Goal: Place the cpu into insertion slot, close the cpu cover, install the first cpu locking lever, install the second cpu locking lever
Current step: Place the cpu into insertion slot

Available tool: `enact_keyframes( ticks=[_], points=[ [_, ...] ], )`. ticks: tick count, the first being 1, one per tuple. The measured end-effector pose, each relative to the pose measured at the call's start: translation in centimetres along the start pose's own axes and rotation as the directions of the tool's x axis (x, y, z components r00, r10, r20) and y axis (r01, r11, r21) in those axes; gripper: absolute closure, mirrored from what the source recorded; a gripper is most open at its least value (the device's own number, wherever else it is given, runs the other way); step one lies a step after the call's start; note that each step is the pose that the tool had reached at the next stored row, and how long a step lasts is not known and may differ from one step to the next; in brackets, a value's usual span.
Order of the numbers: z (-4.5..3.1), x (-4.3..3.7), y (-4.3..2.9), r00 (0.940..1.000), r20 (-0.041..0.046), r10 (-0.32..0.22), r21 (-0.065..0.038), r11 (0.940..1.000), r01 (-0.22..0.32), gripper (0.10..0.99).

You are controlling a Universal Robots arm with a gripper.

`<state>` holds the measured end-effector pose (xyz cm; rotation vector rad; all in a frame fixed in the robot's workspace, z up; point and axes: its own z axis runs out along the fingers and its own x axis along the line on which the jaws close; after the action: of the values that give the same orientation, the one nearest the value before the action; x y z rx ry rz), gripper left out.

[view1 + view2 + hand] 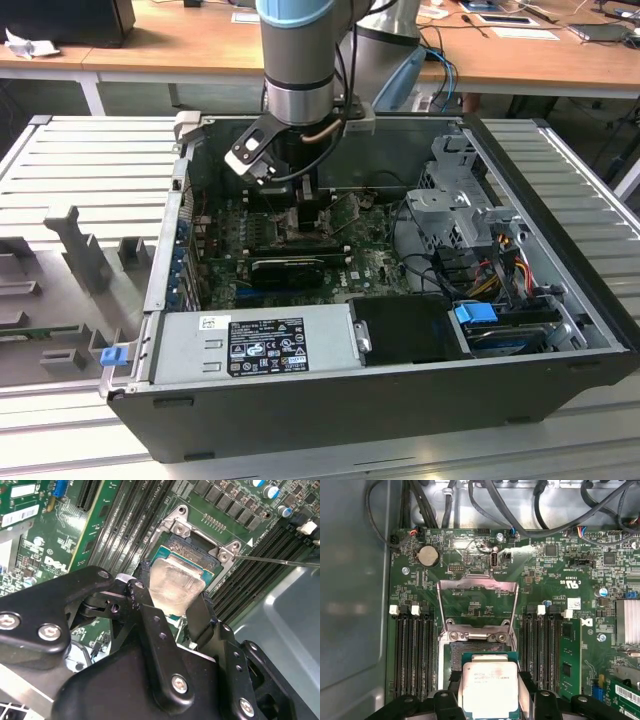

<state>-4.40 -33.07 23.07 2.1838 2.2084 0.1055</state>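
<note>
Inside the case [350,410], pincer [170,597] grips cpu [490,687] at insertion slot [195,555].

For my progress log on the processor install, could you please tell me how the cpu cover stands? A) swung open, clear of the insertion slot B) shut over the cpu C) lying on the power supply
A: in the first wrist view the cpu cover is swung back off the insertion slot, with the end effector gripping the cpu at the slot.
</note>
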Motion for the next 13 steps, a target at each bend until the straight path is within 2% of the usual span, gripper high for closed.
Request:
enact_keyframes(
  ticks=[8,13],
  points=[
    [0.86,0.33,-0.15,1.0000,0.0005,0.006,0.000,1.0000,-0.006,0.557],
    [1.78,0.46,-0.24,0.9998,0.0014,0.019,0.000,0.9998,-0.019,0.557]
  ],
)
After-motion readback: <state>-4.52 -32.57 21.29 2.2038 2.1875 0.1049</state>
